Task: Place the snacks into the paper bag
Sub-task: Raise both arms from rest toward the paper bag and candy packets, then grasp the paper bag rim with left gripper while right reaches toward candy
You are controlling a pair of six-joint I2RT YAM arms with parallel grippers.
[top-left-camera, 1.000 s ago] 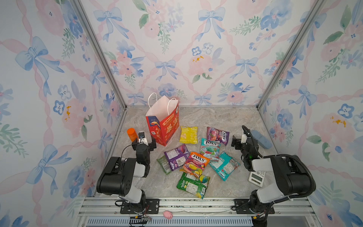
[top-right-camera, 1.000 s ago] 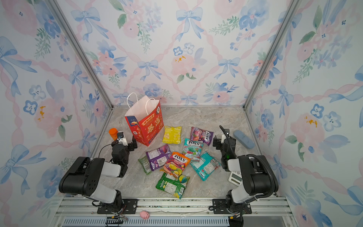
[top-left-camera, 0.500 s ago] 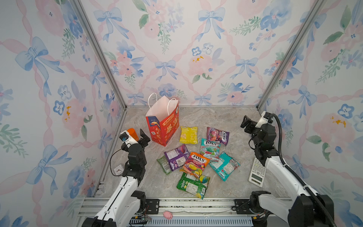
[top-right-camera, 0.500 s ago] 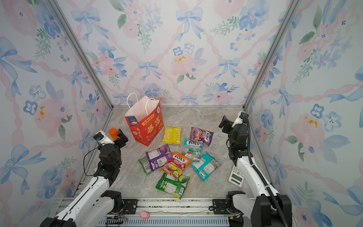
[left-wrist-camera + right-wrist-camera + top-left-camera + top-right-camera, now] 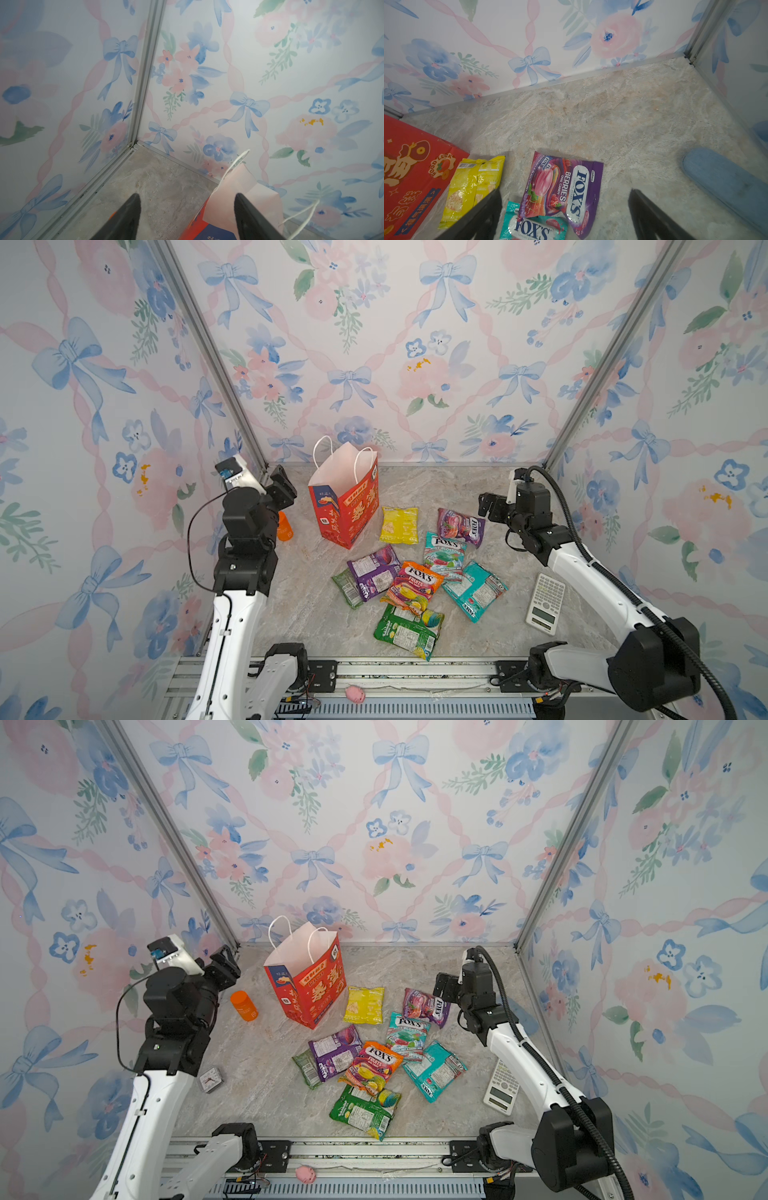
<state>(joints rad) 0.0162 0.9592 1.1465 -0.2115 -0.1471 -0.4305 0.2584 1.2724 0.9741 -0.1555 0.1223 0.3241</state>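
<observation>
The red paper bag (image 5: 345, 506) (image 5: 307, 988) stands upright and open at the back left; its white rim (image 5: 239, 187) shows in the left wrist view. Several snacks lie loose on the floor: a yellow packet (image 5: 399, 524) (image 5: 471, 185), a purple FOX'S packet (image 5: 461, 526) (image 5: 566, 187), a teal FOX'S packet (image 5: 444, 556) (image 5: 533, 228), an orange FOX'S packet (image 5: 413, 585) and a green packet (image 5: 409, 630). My left gripper (image 5: 288, 486) (image 5: 187, 194) hangs open and empty left of the bag. My right gripper (image 5: 486, 506) (image 5: 565, 190) is open and empty above the purple FOX'S packet.
An orange bottle (image 5: 244, 1006) stands left of the bag, under the left gripper. A white calculator (image 5: 545, 602) lies at the right, a small clock (image 5: 210, 1079) at the left, a blue pad (image 5: 724, 185) by the right wall. Flowered walls close three sides.
Both arms have unfolded from low, tucked poses and risen. The left gripper now sits high beside the bag; the right gripper has come in toward the purple FOX'S packet.
</observation>
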